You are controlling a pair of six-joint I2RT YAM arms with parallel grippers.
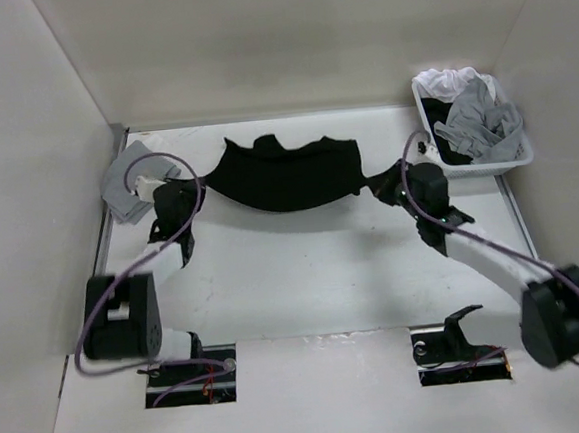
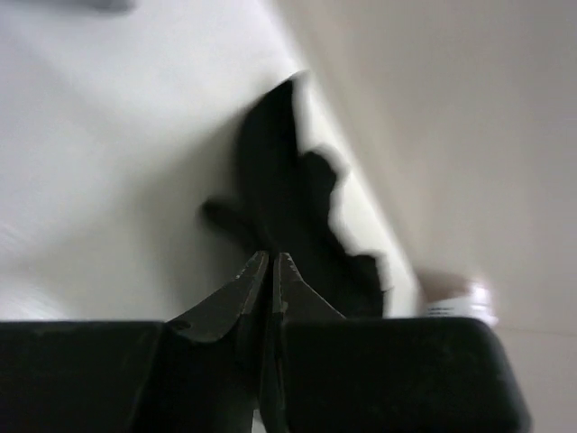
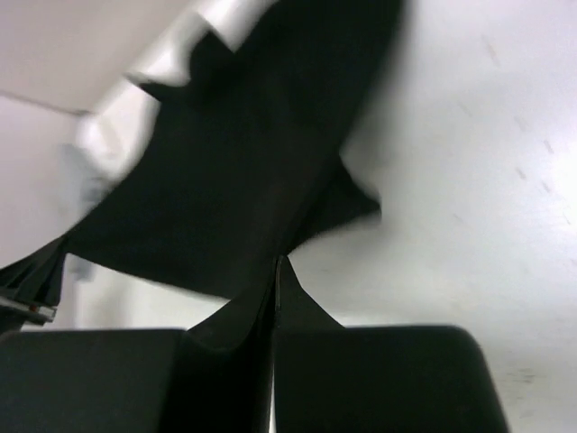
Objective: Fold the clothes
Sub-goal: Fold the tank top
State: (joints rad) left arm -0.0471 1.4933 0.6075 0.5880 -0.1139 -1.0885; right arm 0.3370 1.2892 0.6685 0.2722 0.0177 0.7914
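The black T-shirt [image 1: 284,175] clamped in left jaws and right jaws, 1 end each.

The left gripper [image 2: 271,263] fills the bottom of the view, its two dark fingers pressed almost together, with only a thin slit between them. The black T-shirt [image 2: 281,185] starts right at their tips and stretches away, its right edge ragged. On its left is the white table [image 2: 108,162], on its right the beige wall [image 2: 469,117]. Everything looks blurred.
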